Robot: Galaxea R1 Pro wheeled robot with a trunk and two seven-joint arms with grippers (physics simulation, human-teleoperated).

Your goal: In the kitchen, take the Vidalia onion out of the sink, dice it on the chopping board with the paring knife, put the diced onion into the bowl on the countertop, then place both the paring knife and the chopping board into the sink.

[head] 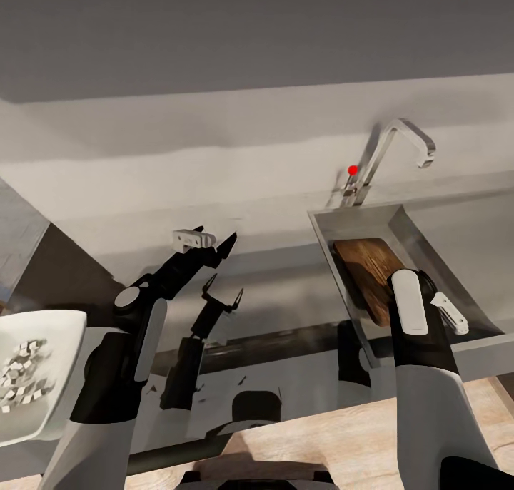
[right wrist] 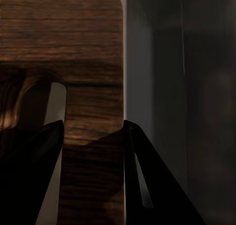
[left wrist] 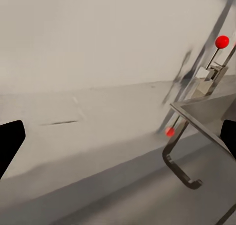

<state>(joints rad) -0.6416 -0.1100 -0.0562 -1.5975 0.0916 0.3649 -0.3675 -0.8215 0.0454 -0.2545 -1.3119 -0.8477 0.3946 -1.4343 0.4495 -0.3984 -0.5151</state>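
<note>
The right end effector (right wrist: 93, 136) grasps the chopping board (head: 368, 265) at its handle end, its fingers straddling the edge, to lower it into the sink (head: 417, 237), while the left end effector (head: 214, 244), released and empty, hovers clear above the tabletop (head: 285, 290).

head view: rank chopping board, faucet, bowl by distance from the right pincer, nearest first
1. chopping board: in the sink, directly at the right pincer, whose fingers straddle its edge in the right wrist view.
2. faucet: behind the sink, by the wall.
3. bowl: far left on the countertop, holding diced onion.
</note>
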